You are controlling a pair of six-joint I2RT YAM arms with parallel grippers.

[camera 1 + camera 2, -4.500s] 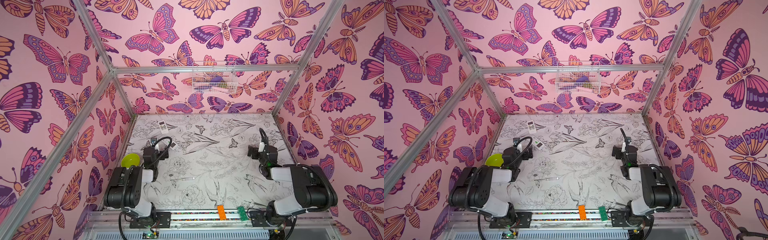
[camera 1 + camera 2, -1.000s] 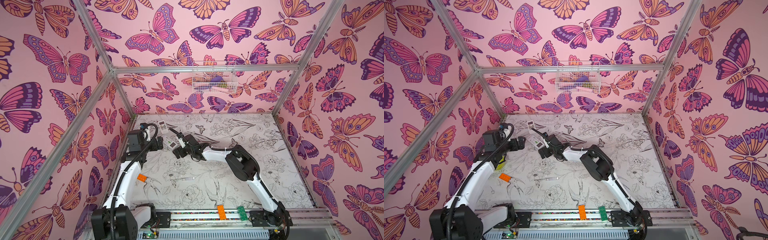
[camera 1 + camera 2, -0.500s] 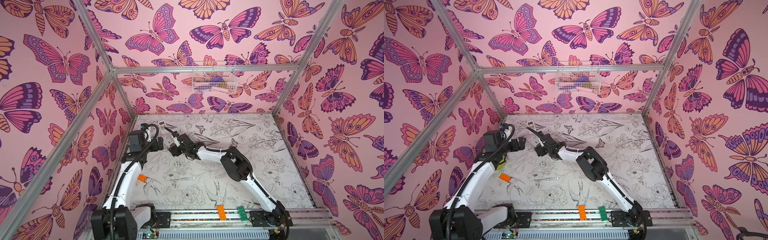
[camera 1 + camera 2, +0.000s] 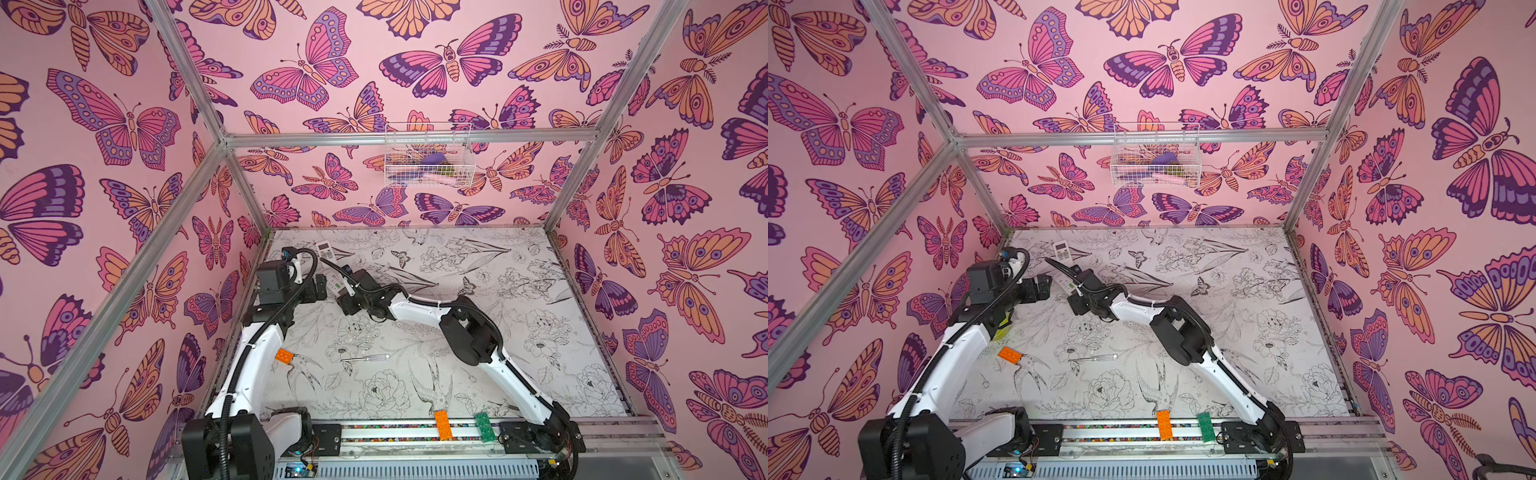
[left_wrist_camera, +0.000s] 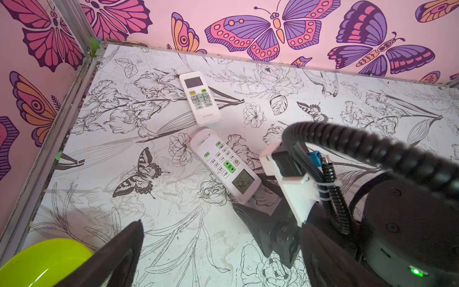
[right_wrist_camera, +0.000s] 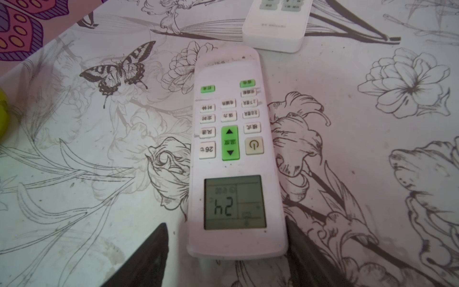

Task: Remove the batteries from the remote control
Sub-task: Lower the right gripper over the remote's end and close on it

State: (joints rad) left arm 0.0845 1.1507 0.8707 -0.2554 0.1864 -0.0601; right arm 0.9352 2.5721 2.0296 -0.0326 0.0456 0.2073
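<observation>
I am working the opening step: my right gripper is straddling the display end of the face-up remote control, jaws spread, not pinching. The batteries are hidden, presumably inside underneath, since the screen is lit. Next I am needing a firm grasp and a flip. My left gripper is hovering nearby, wide apart. A second remote is lying just beyond. The green bowl and the screwdriver are lying clear.

robot lab test cell. aluminium frame closed in by butterfly-print panels; floral-print worktop; left arm and right arm mounted on a front rail; wire basket on back panel.
</observation>
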